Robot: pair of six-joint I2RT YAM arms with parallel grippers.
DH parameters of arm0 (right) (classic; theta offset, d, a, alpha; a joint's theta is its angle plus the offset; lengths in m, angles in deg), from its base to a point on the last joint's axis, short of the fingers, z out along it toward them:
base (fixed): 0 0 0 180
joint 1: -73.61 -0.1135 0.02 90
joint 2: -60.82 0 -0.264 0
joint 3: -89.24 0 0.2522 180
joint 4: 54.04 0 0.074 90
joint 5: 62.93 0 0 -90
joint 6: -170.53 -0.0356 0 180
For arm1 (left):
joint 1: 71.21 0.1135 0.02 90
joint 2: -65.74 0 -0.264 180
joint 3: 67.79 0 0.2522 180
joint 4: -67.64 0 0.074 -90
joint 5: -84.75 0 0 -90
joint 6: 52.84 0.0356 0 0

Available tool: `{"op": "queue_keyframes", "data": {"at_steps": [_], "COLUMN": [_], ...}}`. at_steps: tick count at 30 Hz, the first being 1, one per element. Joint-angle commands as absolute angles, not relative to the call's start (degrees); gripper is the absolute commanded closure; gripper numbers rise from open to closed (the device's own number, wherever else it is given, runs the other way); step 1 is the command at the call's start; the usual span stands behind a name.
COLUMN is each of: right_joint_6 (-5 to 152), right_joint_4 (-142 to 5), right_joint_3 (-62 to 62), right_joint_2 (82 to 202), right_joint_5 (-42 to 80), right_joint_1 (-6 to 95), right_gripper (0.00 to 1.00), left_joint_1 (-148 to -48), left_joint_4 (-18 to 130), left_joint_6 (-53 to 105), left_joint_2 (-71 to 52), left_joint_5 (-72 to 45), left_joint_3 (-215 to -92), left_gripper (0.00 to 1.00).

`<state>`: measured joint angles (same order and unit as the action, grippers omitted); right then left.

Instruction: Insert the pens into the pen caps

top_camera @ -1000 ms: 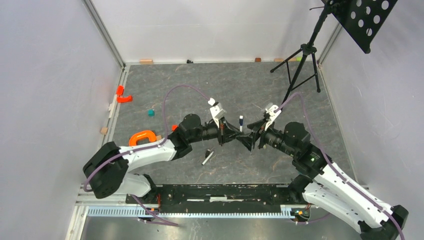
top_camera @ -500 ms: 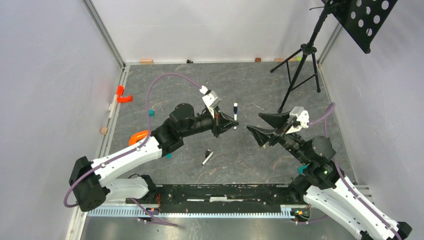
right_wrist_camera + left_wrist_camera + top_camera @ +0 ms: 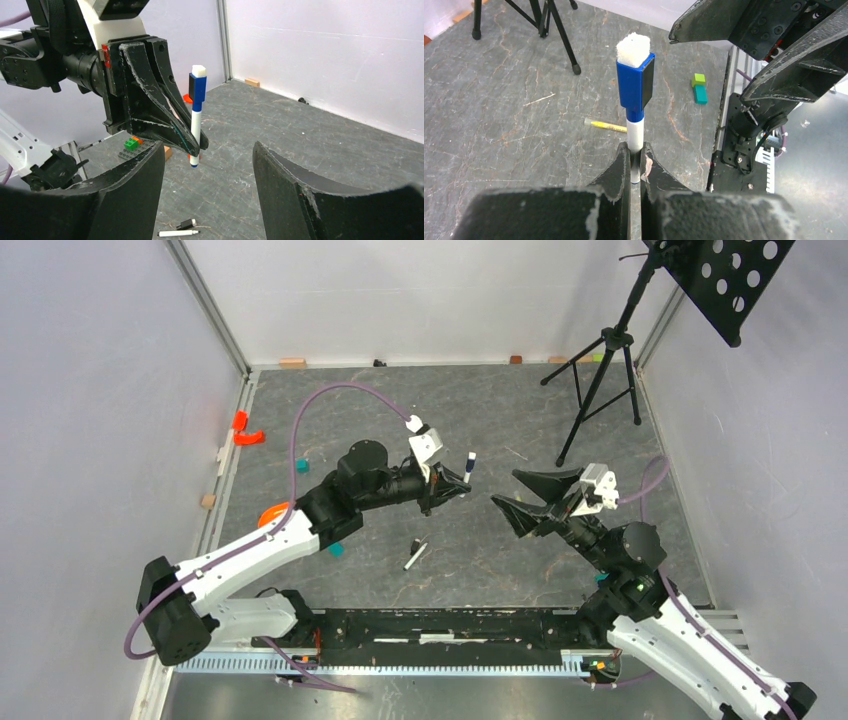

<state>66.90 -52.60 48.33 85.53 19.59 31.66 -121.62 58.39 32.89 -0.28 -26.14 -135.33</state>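
Observation:
My left gripper [image 3: 452, 486] is shut on the lower barrel of a white pen [image 3: 469, 468] and holds it upright above the floor. The bright blue cap [image 3: 636, 84] is on its top end. In the left wrist view the jaws [image 3: 636, 152] pinch the barrel. My right gripper [image 3: 520, 492] is open and empty, a little to the right of the pen, which also shows in the right wrist view [image 3: 196, 120]. A second white pen [image 3: 177, 233] lies on the floor beside the black cap [image 3: 187, 224], also seen from above [image 3: 415, 554]. The yellow-olive pen [image 3: 606, 125] lies on the floor.
A black tripod stand [image 3: 603, 380] is at the back right. Orange curved pieces [image 3: 246, 434] lie at the left wall, and one [image 3: 268, 516] is under my left arm. Teal cubes [image 3: 301, 466] and a green-and-teal block [image 3: 698, 88] sit on the floor.
My right gripper moved up. My left gripper keeps the capped pen and has lifted it back and left, tilting it slightly.

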Motion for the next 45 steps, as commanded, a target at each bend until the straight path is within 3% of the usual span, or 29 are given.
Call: {"op": "queue_keyframes", "data": {"at_steps": [1, 24, 36, 45], "right_joint_6": [69.0, 72.1, 71.8, 69.8], "right_joint_4": [-45.9, -49.6, -48.9, -45.7], "right_joint_3": [51.1, 44.3, 43.9, 44.0], "right_joint_2": [84.0, 91.4, 92.2, 95.1], "right_joint_5": [17.9, -1.0, 4.2, 0.8], "right_joint_1": [31.7, 31.6, 31.6, 31.7], "right_gripper": [0.32, 0.49, 0.61, 0.64], "left_joint_1": [-121.3, -121.4, -121.5, -121.5], "left_joint_4": [58.2, 61.6, 63.5, 63.7], "left_joint_6": [37.1, 36.6, 36.2, 36.1], "left_joint_2": [0.5, 2.5, 3.0, 2.5], "left_joint_5": [-28.4, -38.3, -43.3, -43.1], "left_joint_3": [-134.5, -133.1, -132.1, -132.0], "left_gripper": [0.98, 0.98, 0.98, 0.98]}}
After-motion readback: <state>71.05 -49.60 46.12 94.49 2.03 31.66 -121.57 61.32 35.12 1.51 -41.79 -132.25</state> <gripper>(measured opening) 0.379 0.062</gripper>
